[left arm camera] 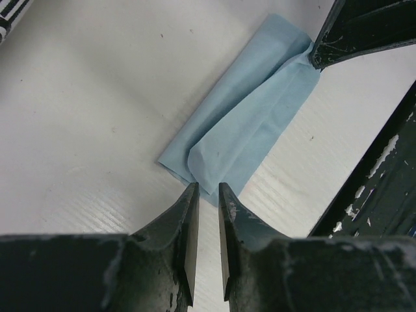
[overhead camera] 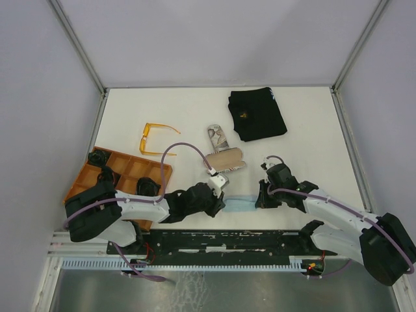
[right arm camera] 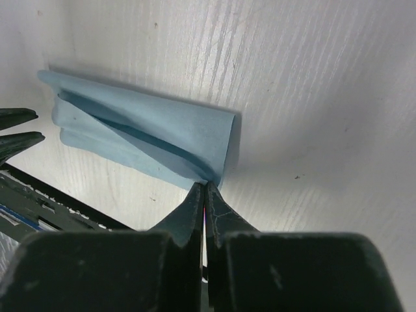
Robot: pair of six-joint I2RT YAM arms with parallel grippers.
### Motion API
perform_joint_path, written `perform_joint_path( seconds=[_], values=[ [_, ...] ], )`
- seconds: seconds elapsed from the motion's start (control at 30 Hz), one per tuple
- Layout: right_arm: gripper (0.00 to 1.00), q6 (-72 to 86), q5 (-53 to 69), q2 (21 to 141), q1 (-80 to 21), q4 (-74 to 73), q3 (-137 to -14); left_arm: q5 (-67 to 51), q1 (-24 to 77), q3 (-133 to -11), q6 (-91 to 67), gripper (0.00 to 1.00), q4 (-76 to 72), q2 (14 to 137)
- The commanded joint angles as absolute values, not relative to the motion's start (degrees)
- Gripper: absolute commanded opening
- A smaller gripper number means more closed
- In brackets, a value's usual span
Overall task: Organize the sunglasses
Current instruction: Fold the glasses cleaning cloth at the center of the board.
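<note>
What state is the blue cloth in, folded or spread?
Folded. The blue cloth lies as a narrow strip, one layer lapped over another, with a doubled-over edge in both wrist views.

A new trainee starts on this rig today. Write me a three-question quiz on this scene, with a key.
1. True or false: the orange sunglasses lie inside the orange tray.
2. Multiple choice: the blue cloth lies (A) in the orange tray, (B) between the left gripper and the right gripper, (C) under the orange sunglasses.
3. Short answer: which gripper has its jaws pressed shut at the cloth's edge, and which has them slightly apart?
Key: 1 false, they lie on the table beyond the tray. 2 B. 3 the right is shut, the left slightly apart.
</note>
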State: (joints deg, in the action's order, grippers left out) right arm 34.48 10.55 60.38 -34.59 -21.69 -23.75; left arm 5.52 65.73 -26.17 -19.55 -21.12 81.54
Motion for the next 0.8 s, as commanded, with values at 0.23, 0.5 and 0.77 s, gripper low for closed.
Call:
perform_joint_path(
  seconds=[0.23,0.5,0.77],
  values=[
    [0.01,38.5,9.6,62.1,-34.5,-23.3,-24.0,9.3,66.0,-25.3,-24.2,0.25,-22.8,75.9],
    [0.00,40.5,7.1,63.0,-35.1,-24.7,-24.3,11.0,66.0,-25.9,-25.2,0.24,-21.0,75.0],
    [0.02,40.3,7.2,61.7,-35.9,-24.3,-23.9,11.7,65.9,-27.8,-25.9,0.25,-19.2,76.4]
  ],
)
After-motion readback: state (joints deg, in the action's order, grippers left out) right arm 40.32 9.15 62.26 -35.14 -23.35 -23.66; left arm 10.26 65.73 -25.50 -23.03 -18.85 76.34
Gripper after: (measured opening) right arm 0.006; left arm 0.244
